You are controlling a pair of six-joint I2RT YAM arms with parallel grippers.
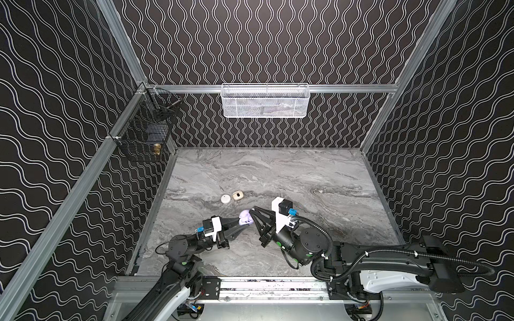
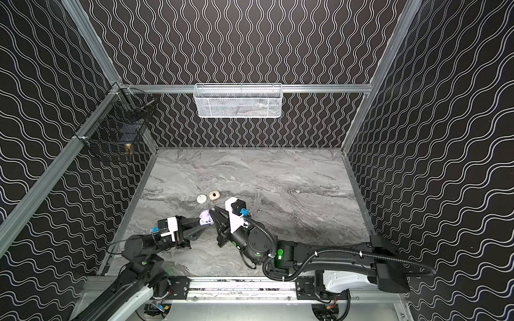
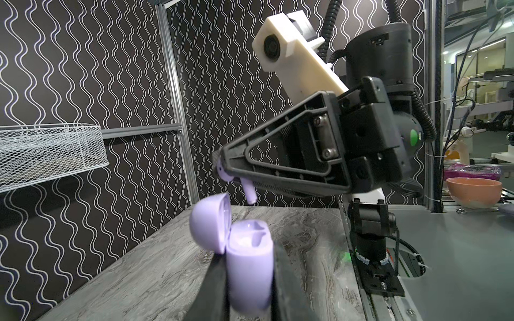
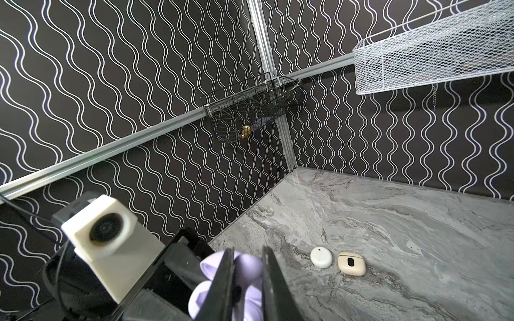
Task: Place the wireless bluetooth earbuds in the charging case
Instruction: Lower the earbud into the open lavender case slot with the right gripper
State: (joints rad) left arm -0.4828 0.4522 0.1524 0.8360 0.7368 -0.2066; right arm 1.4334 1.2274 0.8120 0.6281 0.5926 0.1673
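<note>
Gingerly pinches likely light, slick lavender plastic earbud (image 3: 248,191) by bulb in right gripper (image 3: 220,165), one o'clock of open lavender case (image 1: 246,218) clamped in left gripper (image 3: 247,255).

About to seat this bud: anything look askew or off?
Nothing stands out. The left gripper holds the lavender case, lid open. The right gripper pinches the lavender earbud above it, stem pointing down. The white case and beige case lie closed on the table.

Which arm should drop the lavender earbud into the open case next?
Right. The right gripper pinches the lavender earbud, stem down, just above the open lavender case. The left gripper is clamped on that case, steadying it.
</note>
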